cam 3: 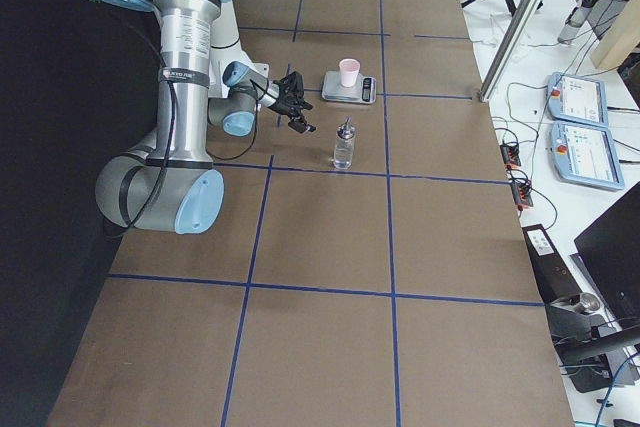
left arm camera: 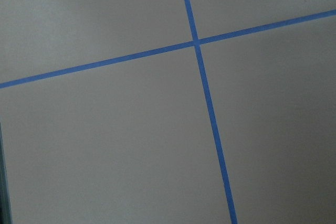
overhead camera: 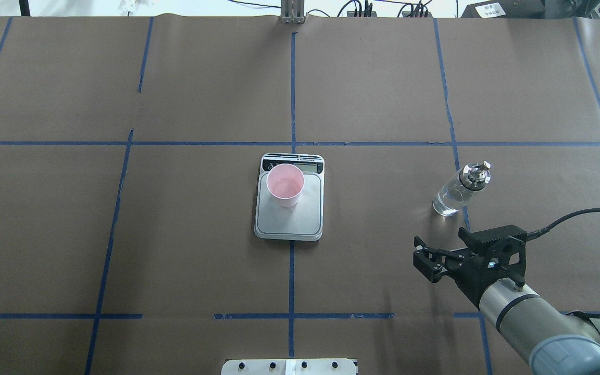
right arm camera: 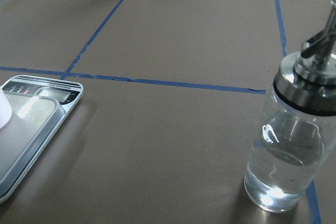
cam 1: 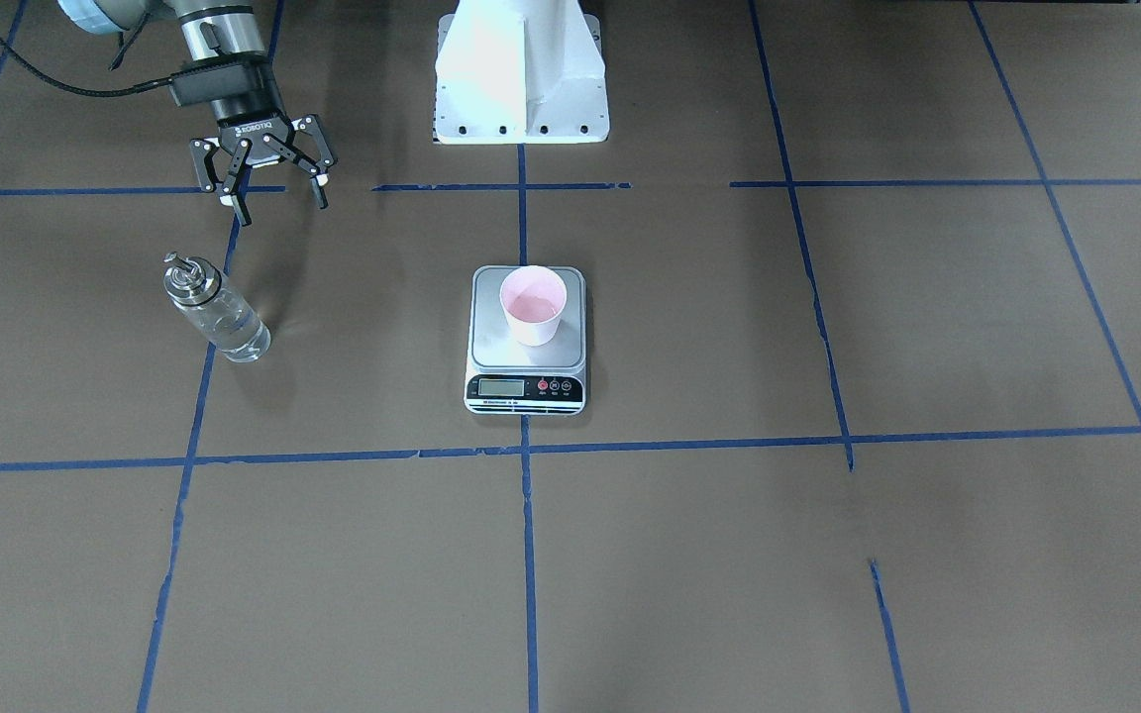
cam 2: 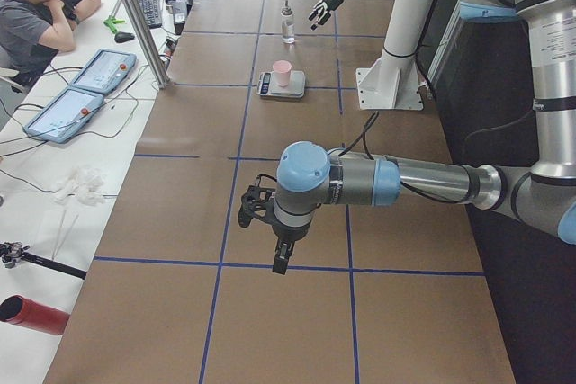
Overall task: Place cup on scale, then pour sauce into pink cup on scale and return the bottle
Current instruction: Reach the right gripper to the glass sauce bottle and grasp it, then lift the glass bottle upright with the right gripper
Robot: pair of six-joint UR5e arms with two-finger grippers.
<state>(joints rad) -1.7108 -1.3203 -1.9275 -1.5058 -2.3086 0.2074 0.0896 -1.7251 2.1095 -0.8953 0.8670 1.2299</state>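
The pink cup (cam 1: 533, 307) stands upright on the scale (cam 1: 491, 342), towards its display end, and shows the same way in the overhead view (overhead camera: 285, 185). The glass bottle (cam 1: 216, 312) with a metal cap stands upright on the table, its lower part holding clear sauce (right arm camera: 283, 177). My right gripper (cam 1: 281, 208) is open and empty, a short way behind the bottle (overhead camera: 456, 192) on the robot's side and apart from it. My left gripper (cam 2: 263, 227) hangs over bare table far from the scale. I cannot tell whether it is open or shut.
The robot's white base (cam 1: 521, 69) stands behind the scale. Blue tape lines (cam 1: 529, 555) divide the brown table. An operator (cam 2: 36, 6) sits beyond the table's far edge, with tablets (cam 2: 85, 87) beside him.
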